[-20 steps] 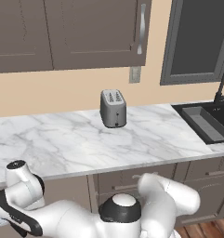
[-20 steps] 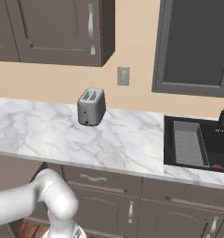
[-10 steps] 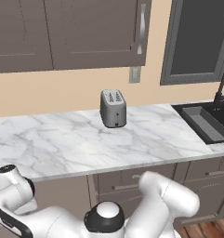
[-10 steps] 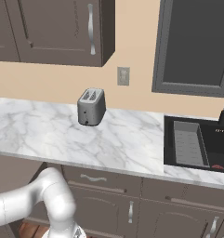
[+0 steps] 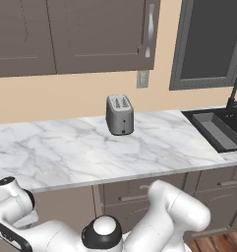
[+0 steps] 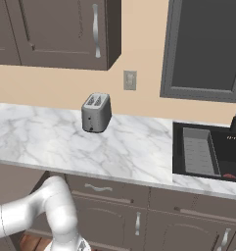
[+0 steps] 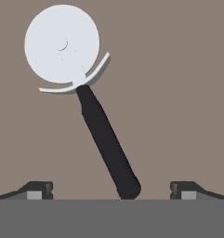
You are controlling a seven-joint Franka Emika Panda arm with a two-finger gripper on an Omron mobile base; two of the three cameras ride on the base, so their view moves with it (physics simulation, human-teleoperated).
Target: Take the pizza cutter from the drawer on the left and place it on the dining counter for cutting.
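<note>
While the hand (image 7: 111, 190) gapes wide and empty, the pizza cutter (image 7: 83, 100) lies between its fingertips.

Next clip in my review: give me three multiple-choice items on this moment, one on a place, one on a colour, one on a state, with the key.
1. Where does the toaster stand?
A. on the marble worktop
B. in the sink
C. on the floor

2. What colour is the pizza cutter handle?
A. red
B. black
C. white

3. How is the end effector?
A. shut on the cutter
B. shut on nothing
C. open, the handle end between its fingertips

Key: 1 A, both base views show it on the worktop by the wall. 2 B, the hand view shows a black handle below the pale wheel. 3 C, the fingertips stand wide apart and clear of the handle.
</note>
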